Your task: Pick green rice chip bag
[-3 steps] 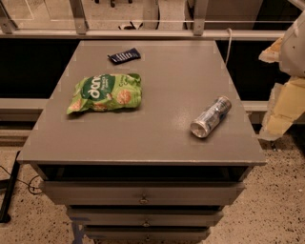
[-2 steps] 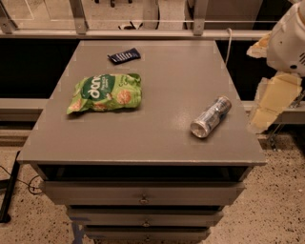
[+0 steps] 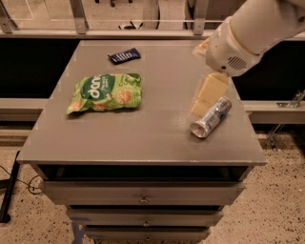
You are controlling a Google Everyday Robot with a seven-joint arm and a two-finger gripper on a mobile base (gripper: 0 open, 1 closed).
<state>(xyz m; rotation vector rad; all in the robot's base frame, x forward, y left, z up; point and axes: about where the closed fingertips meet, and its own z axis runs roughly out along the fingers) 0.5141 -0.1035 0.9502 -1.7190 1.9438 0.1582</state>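
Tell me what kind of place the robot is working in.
Probably an office or lab: a grey drawer cabinet on speckled hard floor, metal railing behind. The gripper hangs beside the can, well apart from the green rice chip bag.

My one camera looks steeply down from above the front of the grey drawer cabinet point(image 3: 143, 143), facing the railing point(image 3: 78, 14) behind it, near enough that the top spans most of the width, with my arm point(image 3: 252, 28) at upper right and my gripper point(image 3: 202, 102) over the top's right side by the silver can point(image 3: 211, 117).
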